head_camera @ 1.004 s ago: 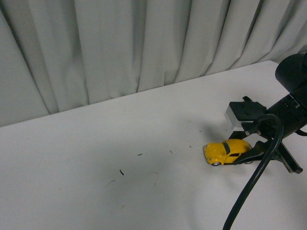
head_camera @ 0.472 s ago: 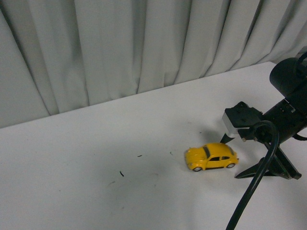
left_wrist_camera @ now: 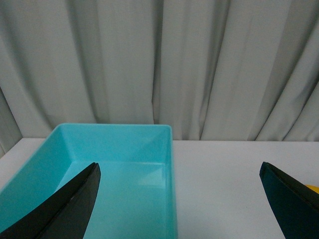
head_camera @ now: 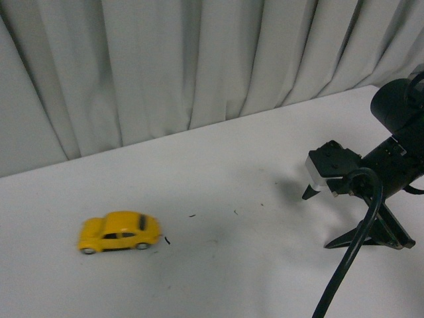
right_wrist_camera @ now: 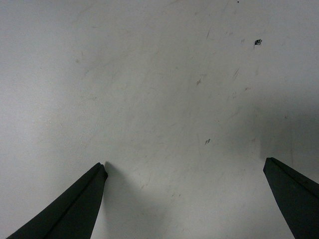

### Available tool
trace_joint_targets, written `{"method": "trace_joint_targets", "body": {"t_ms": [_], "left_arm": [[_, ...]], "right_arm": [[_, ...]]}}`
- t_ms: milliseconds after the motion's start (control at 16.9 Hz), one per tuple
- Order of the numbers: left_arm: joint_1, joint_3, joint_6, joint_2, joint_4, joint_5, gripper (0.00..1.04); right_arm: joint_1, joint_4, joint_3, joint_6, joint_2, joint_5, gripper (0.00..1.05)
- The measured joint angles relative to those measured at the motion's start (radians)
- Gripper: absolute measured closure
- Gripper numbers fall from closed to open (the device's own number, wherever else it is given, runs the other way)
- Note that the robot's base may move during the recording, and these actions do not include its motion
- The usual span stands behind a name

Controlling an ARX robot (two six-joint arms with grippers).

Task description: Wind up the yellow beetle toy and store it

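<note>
Glossy yellow beetle toy car (head_camera: 119, 232) stands loose on the white table (head_camera: 232, 172); right tool (head_camera: 318, 222) gapes empty, left tool (left_wrist_camera: 178, 167) likewise, poised at a turquoise plastic bin (left_wrist_camera: 119, 144), presumably for storage.

A white table (head_camera: 218, 165) stretches back to a pale grey curtain (head_camera: 165, 59), which hangs in deep vertical folds along the table's far edge. Small dark specks (head_camera: 167, 239) and faint scuff marks (right_wrist_camera: 207, 141) dot the tabletop. An open, rectangular turquoise plastic bin (left_wrist_camera: 114, 142) sits on the table near the curtain, its glossy walls catching the light and one long side bordering the white surface.
</note>
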State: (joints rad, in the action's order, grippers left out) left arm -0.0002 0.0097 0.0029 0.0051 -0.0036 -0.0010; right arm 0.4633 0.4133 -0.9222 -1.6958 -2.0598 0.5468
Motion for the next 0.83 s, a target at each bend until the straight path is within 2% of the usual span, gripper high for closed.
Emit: {"method": "trace_joint_targets", "body": {"t_ms": [472, 649, 826], "left_arm": [[0.0, 0.0, 0.0, 0.0, 0.0, 0.0, 0.07], [0.0, 0.0, 0.0, 0.0, 0.0, 0.0, 0.07], [0.0, 0.0, 0.0, 0.0, 0.0, 0.0, 0.07]], "right_arm": [[-0.033, -0.018, 0.008, 0.0, 0.014, -0.001, 0.07], [-0.088, -0.058, 0.005, 0.014, 0.047, 0.004, 0.07], [-0.146, -0.083, -0.09, 0.101, 0.148, 0.05, 0.07]]}}
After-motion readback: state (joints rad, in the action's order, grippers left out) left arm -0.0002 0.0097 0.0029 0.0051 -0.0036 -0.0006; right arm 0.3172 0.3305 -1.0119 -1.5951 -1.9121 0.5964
